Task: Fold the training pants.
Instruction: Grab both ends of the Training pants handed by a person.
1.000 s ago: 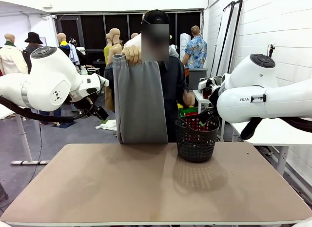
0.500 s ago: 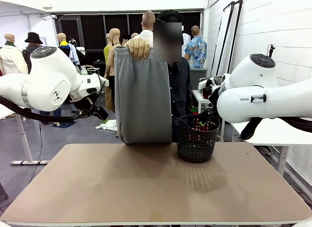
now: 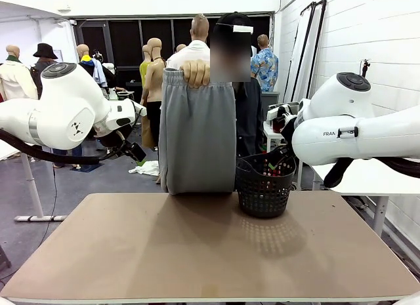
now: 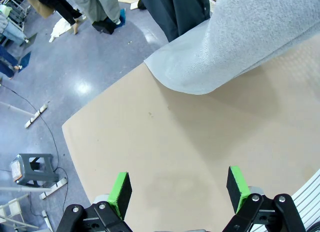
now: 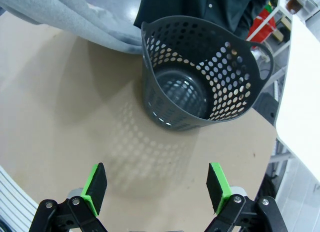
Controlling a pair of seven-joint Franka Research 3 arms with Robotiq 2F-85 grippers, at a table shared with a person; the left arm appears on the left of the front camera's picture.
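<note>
Lettering "FRAN" (image 3: 330, 134), maybe partial, on right arm (image 3: 374, 138); left gripper (image 4: 178, 179), right gripper (image 5: 156, 174) released.

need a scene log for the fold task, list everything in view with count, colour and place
training pants: one, light grey, held up beyond the table's far edge, lower end at that edge
basket: one, black mesh, empty, on the table's far side, right of the pants
table: one, tan, between robot and person
white cloth: one, white, on the floor beyond the table, left
person's hand: one, gripping the waistband
left gripper: one, black with green pads, open, above bare table
right gripper: one, black with green pads, open, above the table near the basket
</note>
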